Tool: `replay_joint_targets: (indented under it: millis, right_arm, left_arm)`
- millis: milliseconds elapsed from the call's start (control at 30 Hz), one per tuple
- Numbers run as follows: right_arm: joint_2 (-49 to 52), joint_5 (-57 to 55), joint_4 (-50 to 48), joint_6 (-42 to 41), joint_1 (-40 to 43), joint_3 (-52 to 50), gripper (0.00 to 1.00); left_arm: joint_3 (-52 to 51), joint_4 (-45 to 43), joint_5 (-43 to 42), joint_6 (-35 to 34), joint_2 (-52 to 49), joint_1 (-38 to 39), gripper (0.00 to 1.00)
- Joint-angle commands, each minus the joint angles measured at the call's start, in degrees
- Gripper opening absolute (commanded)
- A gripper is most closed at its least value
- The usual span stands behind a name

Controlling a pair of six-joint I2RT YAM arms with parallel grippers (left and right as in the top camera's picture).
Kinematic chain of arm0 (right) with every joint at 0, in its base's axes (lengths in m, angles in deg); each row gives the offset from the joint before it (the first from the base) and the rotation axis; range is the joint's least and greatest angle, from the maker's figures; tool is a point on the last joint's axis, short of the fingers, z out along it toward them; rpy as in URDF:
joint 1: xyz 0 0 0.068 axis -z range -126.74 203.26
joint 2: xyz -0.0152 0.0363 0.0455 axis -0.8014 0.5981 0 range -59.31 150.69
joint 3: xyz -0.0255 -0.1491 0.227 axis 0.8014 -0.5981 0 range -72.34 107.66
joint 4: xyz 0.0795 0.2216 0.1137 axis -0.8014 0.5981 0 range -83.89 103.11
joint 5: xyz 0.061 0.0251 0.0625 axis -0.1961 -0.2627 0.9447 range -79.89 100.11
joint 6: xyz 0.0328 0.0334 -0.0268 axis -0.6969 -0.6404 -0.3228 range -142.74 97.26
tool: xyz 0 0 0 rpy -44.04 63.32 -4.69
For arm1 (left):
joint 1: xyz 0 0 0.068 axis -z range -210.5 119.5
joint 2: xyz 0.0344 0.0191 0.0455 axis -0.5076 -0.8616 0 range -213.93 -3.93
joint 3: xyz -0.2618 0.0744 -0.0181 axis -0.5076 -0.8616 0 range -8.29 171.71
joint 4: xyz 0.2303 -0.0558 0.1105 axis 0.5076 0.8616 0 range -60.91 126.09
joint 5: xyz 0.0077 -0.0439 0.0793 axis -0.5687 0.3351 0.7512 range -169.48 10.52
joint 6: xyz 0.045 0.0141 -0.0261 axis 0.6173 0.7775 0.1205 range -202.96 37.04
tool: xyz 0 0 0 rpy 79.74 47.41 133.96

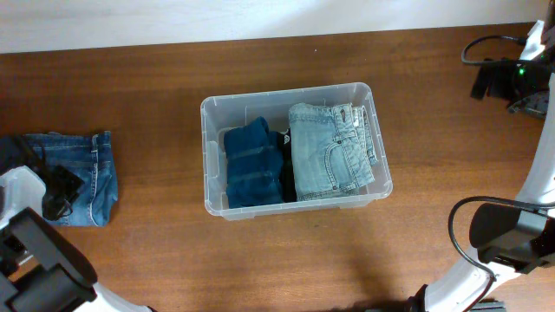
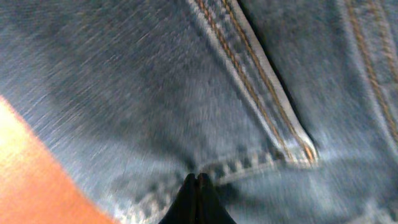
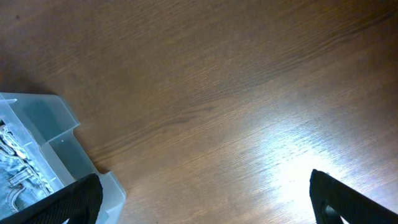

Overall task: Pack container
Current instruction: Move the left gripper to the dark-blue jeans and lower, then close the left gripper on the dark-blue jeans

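Observation:
The clear plastic container [image 1: 286, 94] stands at the table's middle. In it lie a folded dark blue pair of jeans [image 1: 253, 165] on the left and a folded light blue pair [image 1: 329, 152] on the right. Another pair of blue jeans [image 1: 87, 165] lies on the table at the far left. My left gripper [image 1: 56, 189] is down on these jeans; in the left wrist view its fingertips [image 2: 198, 182] are shut together against the denim [image 2: 155, 93] by a seam. My right gripper [image 3: 205, 199] is open and empty over bare table, right of the container's corner [image 3: 62, 134].
The wooden table [image 1: 416, 269] runs around the container. The right arm's gripper and cables [image 1: 512, 69] are at the back right corner, and its lower link [image 1: 507, 234] is at the front right. The left arm's body [image 1: 35, 251] fills the front left corner.

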Motion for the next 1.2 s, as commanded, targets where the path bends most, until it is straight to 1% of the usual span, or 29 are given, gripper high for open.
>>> replay_joint_targets:
  millis: [0, 33, 67, 133, 167, 467, 633, 833, 967, 1033, 1167]
  right_arm:
    - [-0.44, -0.7, 0.07, -0.22, 0.02, 0.22, 0.99]
    - [-0.44, -0.7, 0.07, -0.22, 0.02, 0.22, 0.99]
    - [-0.44, -0.7, 0.07, -0.22, 0.02, 0.22, 0.98]
    - [-0.44, -0.7, 0.07, -0.22, 0.02, 0.22, 0.99]
    - [-0.44, -0.7, 0.07, -0.22, 0.02, 0.22, 0.99]
    - [-0.44, -0.7, 0.04, -0.22, 0.02, 0.22, 0.99]
    - [-0.44, -0.7, 0.04, -0.22, 0.02, 0.22, 0.98]
    - [-0.44, -0.7, 0.04, -0.22, 0.02, 0.22, 0.99]
    - [-0.44, -0.7, 0.04, -0.22, 0.02, 0.22, 0.99]
    - [-0.44, -0.7, 0.04, -0.22, 0.02, 0.22, 0.99]
    - [-0.44, -0.7, 0.0, -0.22, 0.02, 0.22, 0.99]
  left_arm:
    - [1.18, 0.74, -0.37, 0.68, 5.16, -0.87, 0.04]
    - [1.18, 0.61, -2.78, 0.7, 5.49, -1.01, 0.04]
    - [1.18, 0.42, -6.88, 0.7, 5.68, -1.07, 0.04]
    - [1.09, -0.39, -17.49, 0.66, 5.46, -0.42, 0.01]
    - [1.09, -0.55, -17.55, 0.66, 5.42, -0.04, 0.01]
    - [0.94, -0.74, -9.11, 0.7, 4.02, 4.66, 0.01]
    - [-1.07, -0.98, -2.08, 0.66, 3.98, 5.84, 0.0]
    - [-6.21, -3.78, 0.85, 0.7, 3.76, 5.84, 0.01]
    - [-10.58, -7.13, 0.5, 0.68, 3.5, 5.84, 0.01]
    - [-11.39, -5.88, 0.87, 0.7, 3.5, 5.7, 0.01]
    - [-11.34, -2.01, 4.76, 0.66, 3.93, 4.94, 0.0]
